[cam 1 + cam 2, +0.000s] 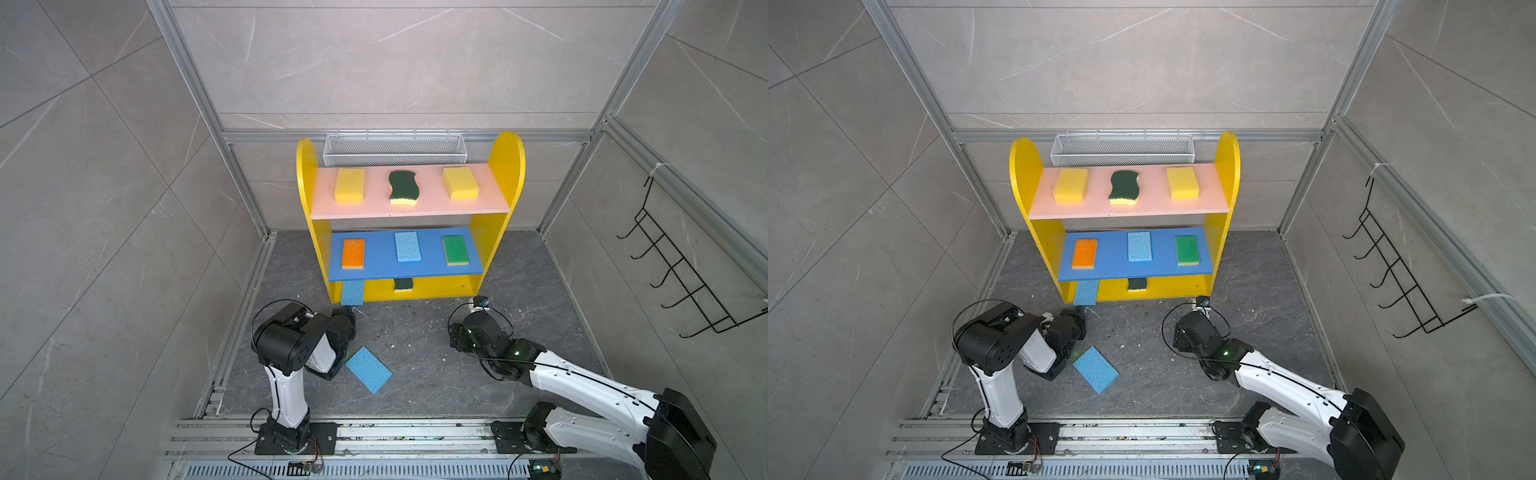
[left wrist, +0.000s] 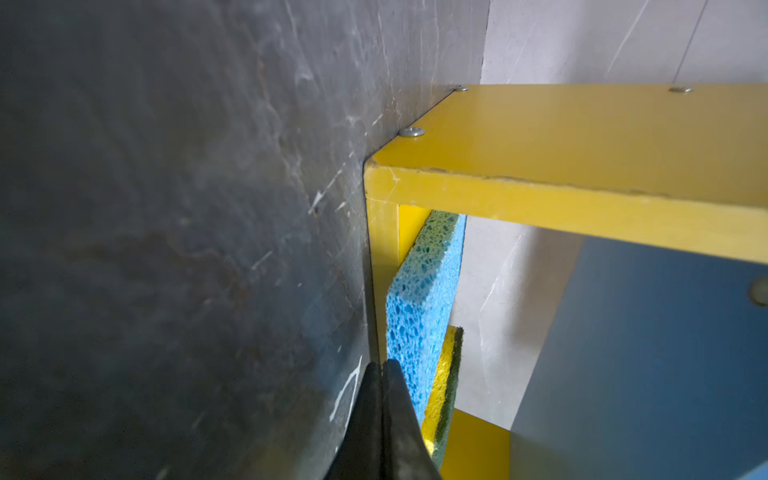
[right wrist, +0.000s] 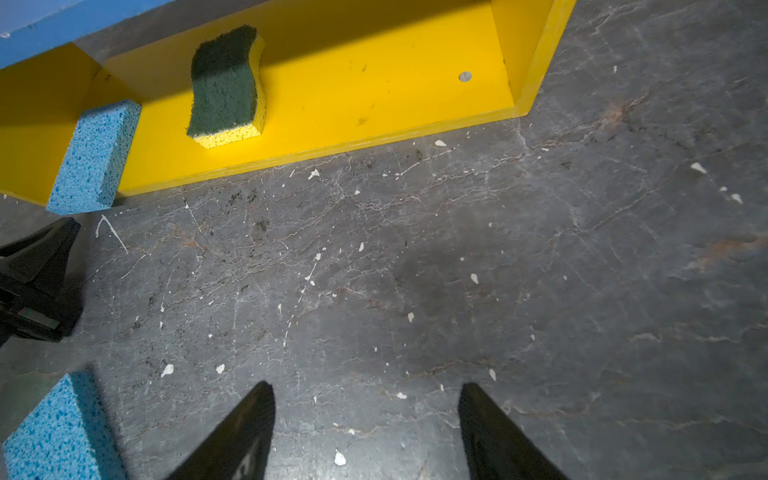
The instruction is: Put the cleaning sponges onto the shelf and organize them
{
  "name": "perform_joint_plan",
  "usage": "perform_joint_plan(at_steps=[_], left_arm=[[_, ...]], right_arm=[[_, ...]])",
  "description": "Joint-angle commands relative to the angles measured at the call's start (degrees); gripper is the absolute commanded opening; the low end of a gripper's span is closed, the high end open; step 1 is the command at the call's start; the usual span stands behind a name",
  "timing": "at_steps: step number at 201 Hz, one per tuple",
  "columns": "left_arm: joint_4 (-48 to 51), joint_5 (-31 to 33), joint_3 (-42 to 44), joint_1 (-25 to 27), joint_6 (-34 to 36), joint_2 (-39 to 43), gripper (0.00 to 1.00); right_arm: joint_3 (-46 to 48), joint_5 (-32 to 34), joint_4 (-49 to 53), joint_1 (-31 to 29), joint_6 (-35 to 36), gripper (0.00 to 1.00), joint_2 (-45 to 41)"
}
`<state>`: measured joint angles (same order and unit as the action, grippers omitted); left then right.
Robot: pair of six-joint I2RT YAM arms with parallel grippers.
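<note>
Top views both show the shelf [image 1: 506,166], a light blue sponge [image 1: 352,292] overhanging its base's [image 3: 374,83] front edge near the left corner, and a second sponge [image 1: 368,370] on the floor [image 1: 415,332]. The left gripper [image 2: 381,368], shut and empty, sits just beside the overhang and should push squarely inward. The right gripper [image 3: 366,388] hangs open, empty.

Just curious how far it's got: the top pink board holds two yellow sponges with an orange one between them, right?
Not quite. Between the two yellow sponges on the pink board sits a wavy dark-green scourer, not an orange one; both top views show it.
</note>
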<state>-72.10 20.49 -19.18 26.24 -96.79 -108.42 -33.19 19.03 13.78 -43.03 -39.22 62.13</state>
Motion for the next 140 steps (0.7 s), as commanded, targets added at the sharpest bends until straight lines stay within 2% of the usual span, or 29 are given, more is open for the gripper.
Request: perform_joint_plan(at_steps=[1, 41, 92, 140], left_arm=[[5.5, -1.5, -1.6, -0.2, 3.1, -0.3, 0.00], [4.9, -1.9, -2.0, 0.3, 2.2, -0.8, 0.00], [10.8, -2.6, -1.1, -0.1, 2.8, 3.2, 0.00], [5.7, -4.3, -4.4, -1.3, 1.9, -3.4, 0.00]], right_arm=[[1.1, 0.0, -0.2, 0.4, -0.2, 0.72, -0.6], [1.2, 0.1, -0.2, 0.4, -0.2, 0.72, -0.9], [1.2, -0.1, -0.4, 0.4, -0.2, 0.72, -0.7], [1.2, 0.2, -0.3, 0.4, -0.2, 0.72, -0.7]])
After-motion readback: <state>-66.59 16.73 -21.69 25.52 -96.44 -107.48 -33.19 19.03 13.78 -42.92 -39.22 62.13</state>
